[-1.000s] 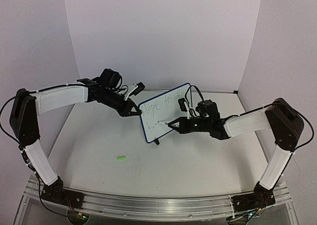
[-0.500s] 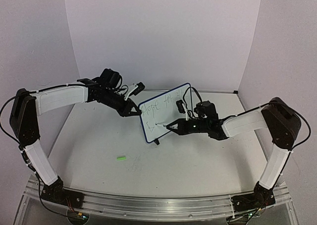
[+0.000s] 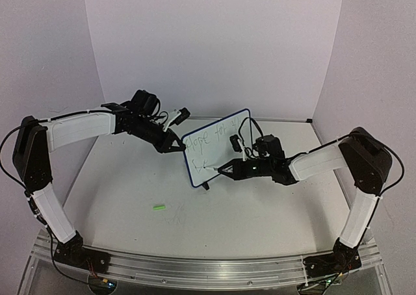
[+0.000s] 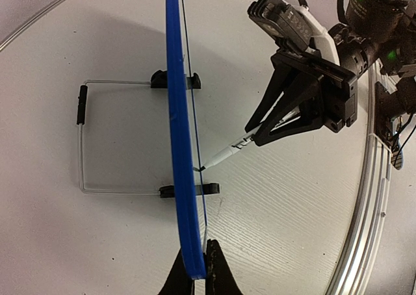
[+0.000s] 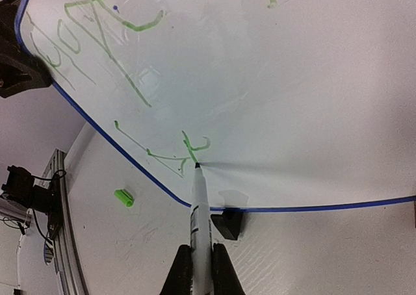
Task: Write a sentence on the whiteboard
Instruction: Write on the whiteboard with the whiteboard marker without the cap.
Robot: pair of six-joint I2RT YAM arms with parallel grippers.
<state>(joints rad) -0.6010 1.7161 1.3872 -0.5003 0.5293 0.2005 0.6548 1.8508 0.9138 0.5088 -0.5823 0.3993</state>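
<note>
- The whiteboard (image 3: 208, 149) stands on its thin wire stand (image 4: 80, 152) in the middle of the worktop (image 3: 260, 210). It has green words along the top and a few letters started lower down.
- The left pincer (image 4: 197, 272) is shut tight on the board's blue rim, at its left edge.
- The right pincer (image 5: 198, 272) is shut on a marker (image 5: 198, 204). The marker tip touches the board low down.
- If the marker pushes too hard, the light board could slide or tip over.
- If the left grip slips, the board could wobble and the letters could come out messy.
- A green cap (image 3: 159, 207) lies on the worktop, near and left of the board.
</note>
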